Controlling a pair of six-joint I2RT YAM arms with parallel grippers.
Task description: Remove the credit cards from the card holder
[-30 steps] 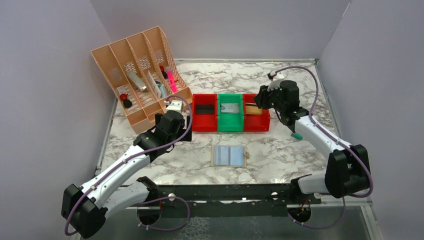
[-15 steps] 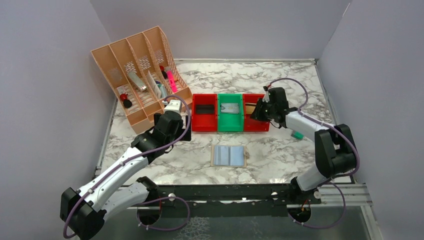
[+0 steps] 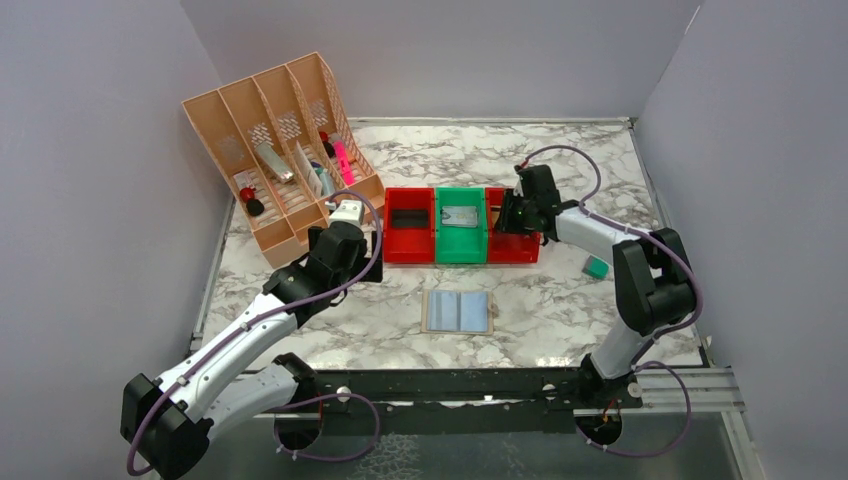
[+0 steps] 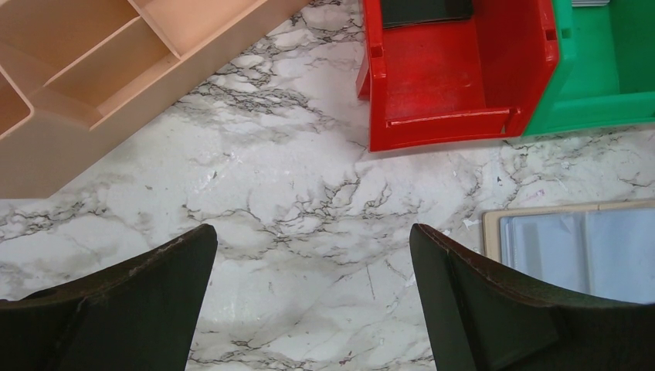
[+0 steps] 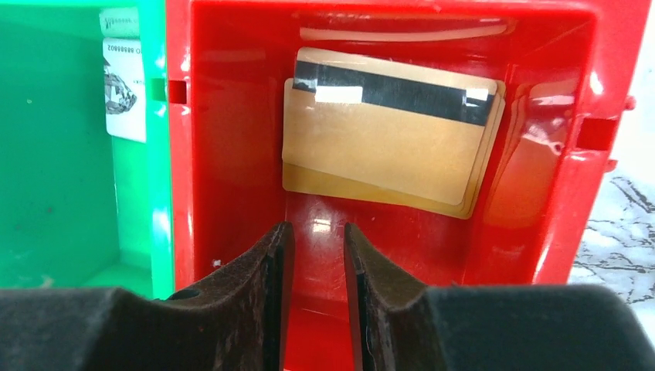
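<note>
The card holder (image 3: 458,311) lies open and flat on the marble table in front of the bins, its pale blue-grey panels up; its left edge shows in the left wrist view (image 4: 575,247). My right gripper (image 3: 505,218) reaches into the right red bin (image 3: 512,252); its jaws (image 5: 318,228) stand a little apart with nothing between them. Gold cards (image 5: 386,143) with a black stripe lie stacked on that bin's floor, just beyond the fingertips. My left gripper (image 3: 374,256) hovers wide open and empty (image 4: 313,232) over bare table, left of the card holder.
A green bin (image 3: 461,247) with a pale card (image 5: 123,85) and a left red bin (image 3: 409,250) with a dark card (image 4: 425,9) stand in a row. A peach desk organizer (image 3: 280,150) stands at the back left. A small teal block (image 3: 596,267) lies at the right.
My right arm has swung down and left, bringing its gripper low into the right red bin. The left arm and the card holder have barely moved.
</note>
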